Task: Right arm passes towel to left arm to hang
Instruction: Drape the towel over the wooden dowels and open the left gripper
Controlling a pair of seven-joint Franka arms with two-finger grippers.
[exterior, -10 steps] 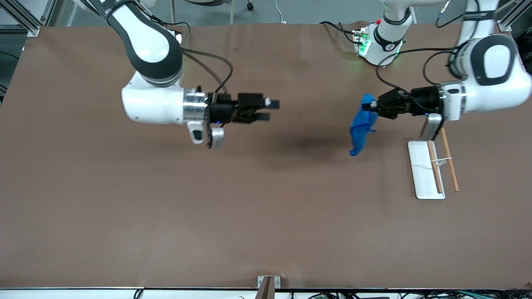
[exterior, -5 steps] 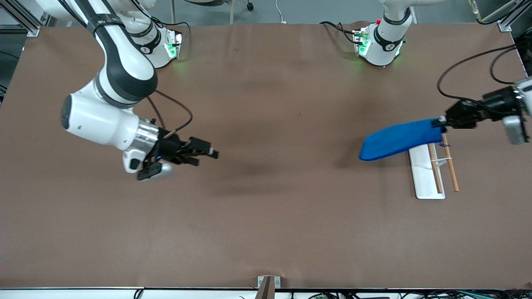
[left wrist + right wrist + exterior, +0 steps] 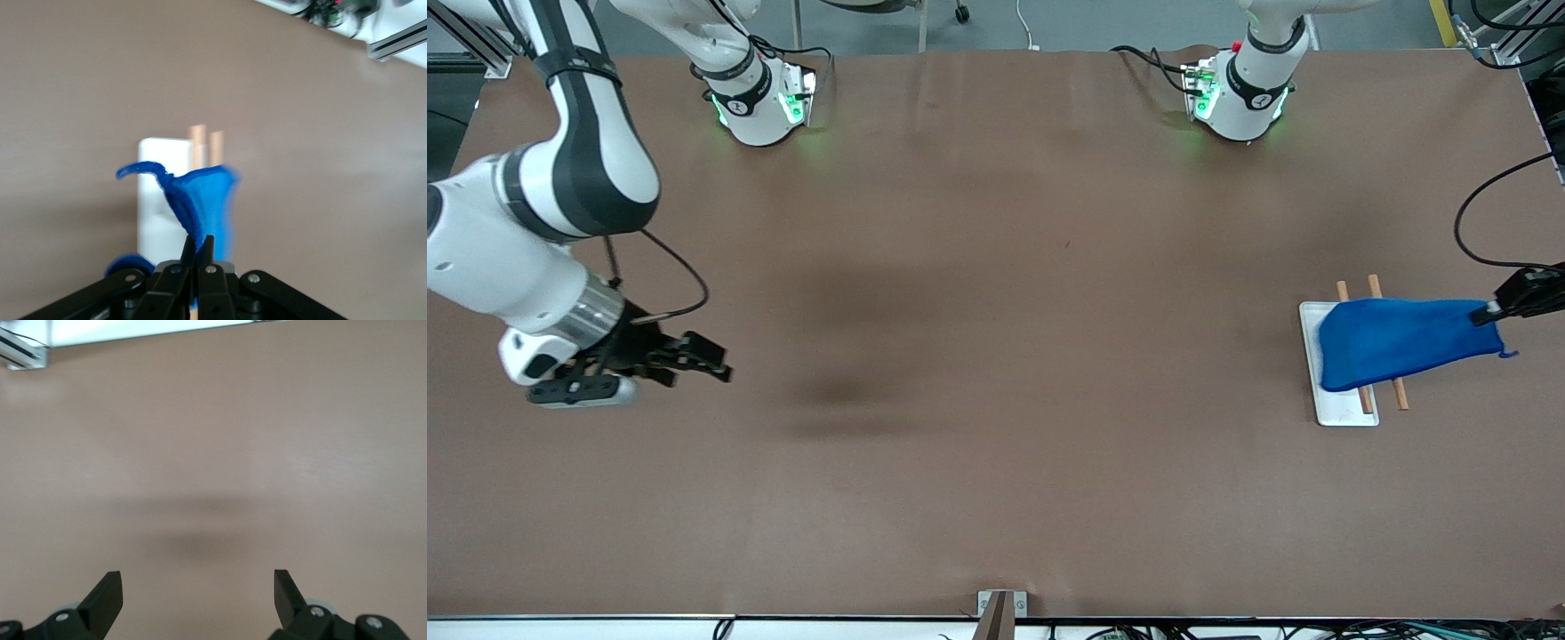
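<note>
The bright blue towel [image 3: 1400, 340] lies spread across the two wooden rods [image 3: 1400, 392] of the rack, over its white base [image 3: 1343, 411], at the left arm's end of the table. My left gripper [image 3: 1488, 314] is shut on the towel's edge, beside the rack. In the left wrist view the towel [image 3: 203, 207] runs from the shut jaws toward the rods [image 3: 205, 141] and the white base [image 3: 157, 193]. My right gripper [image 3: 720, 366] is open and empty over bare table at the right arm's end; the right wrist view shows its fingertips [image 3: 107, 597] wide apart.
The brown table [image 3: 996, 356] carries the two arm bases [image 3: 758, 98] along its edge farthest from the front camera. A small metal bracket [image 3: 1000, 609] sits at the table edge nearest the front camera.
My left gripper has carried the towel toward the left arm's end and laid it over the rods. My right arm has drawn back toward its own end, open and empty.
</note>
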